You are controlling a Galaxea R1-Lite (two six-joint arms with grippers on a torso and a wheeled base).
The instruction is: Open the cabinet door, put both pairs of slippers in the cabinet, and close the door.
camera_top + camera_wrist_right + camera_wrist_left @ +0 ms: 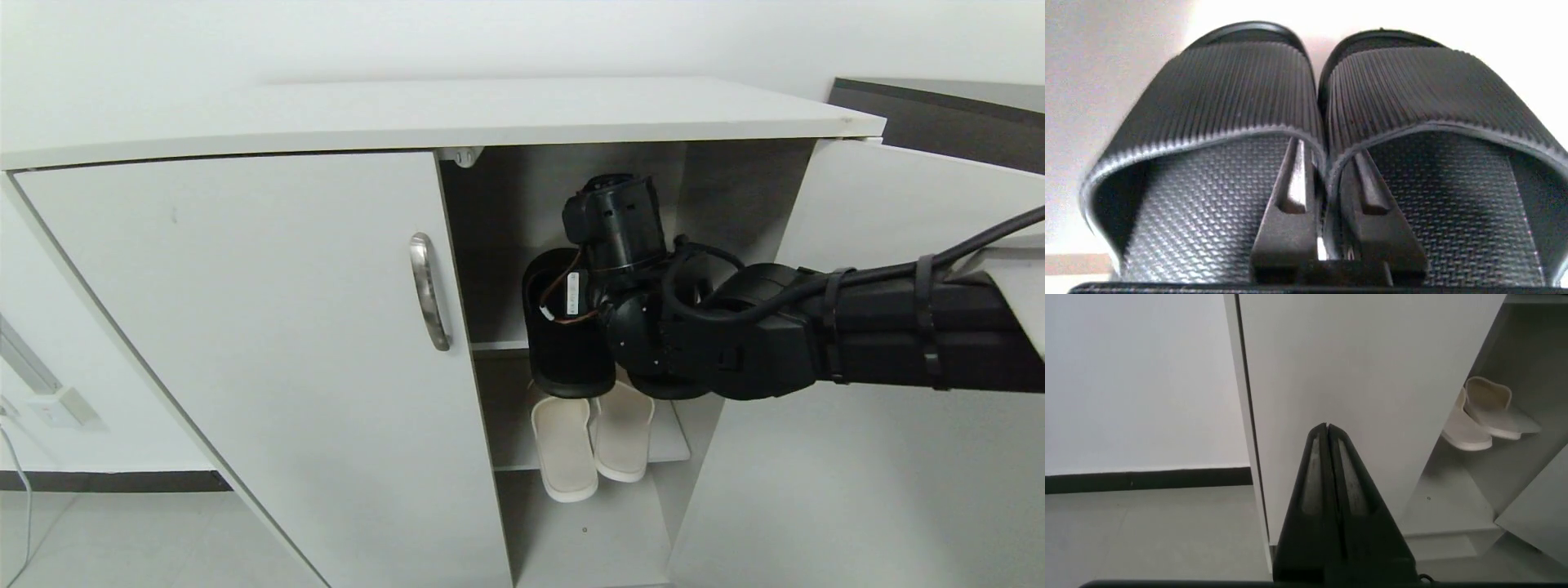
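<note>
Cabinet (490, 114) seen from the front. The left door (245, 327), with a metal handle (429, 290), is shut; the right door (816, 490) stands swung open.

The white slippers (592, 441) lie side by side and touching on the lower shelf (678, 445), heels at its front edge; they are also seen from the left wrist (1482, 412).

The right arm (816, 335) extends into the open compartment, holding the black slippers (563, 343) at the level of the upper shelf (490, 345), above the white pair. Whether the black pair rests on that shelf cannot be told.

In the right wrist view the right claw (1329, 175) is clenched on the black slippers (1225, 98): one finger lies inside each slipper, under its ribbed strap, with the two adjoining side walls pinched between them.

The left claw (1327, 429) is clenched on nothing, fingers pressed together, in front of the shut left door and apart from it, at about the height of the lower shelf.
</note>
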